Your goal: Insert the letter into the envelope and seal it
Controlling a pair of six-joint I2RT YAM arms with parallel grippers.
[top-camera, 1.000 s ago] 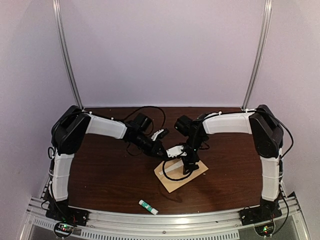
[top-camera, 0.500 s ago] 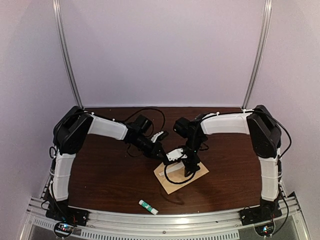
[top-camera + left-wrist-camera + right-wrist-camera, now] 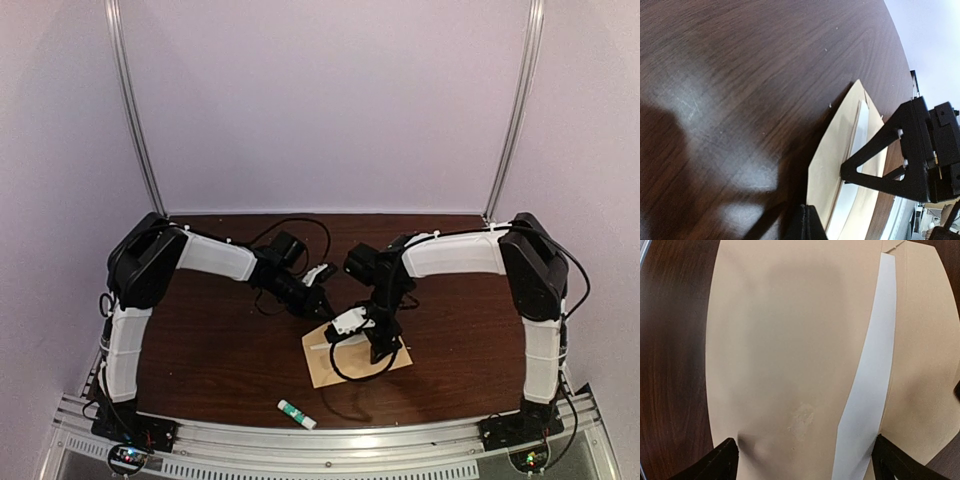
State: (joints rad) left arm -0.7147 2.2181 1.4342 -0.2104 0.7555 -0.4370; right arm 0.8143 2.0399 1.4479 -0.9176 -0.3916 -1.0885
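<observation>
Shows 1 envelope [image 3: 785, 340] with 1 letter [image 3: 875, 365] edge poking out, 1 glue stick [image 3: 296, 413] on tabletop [image 3: 220, 340]; left fingers [image 3: 807, 222] pressed together, right fingers [image 3: 722, 462] spread.

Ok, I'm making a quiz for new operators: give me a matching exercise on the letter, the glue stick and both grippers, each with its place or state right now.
1 letter
2 glue stick
3 left gripper
4 right gripper

A shut
B lying near the front edge of the table
C spread wide over the envelope
D pale strip showing from the envelope

Pairs: 1-D, 2-B, 3-A, 4-C
</observation>
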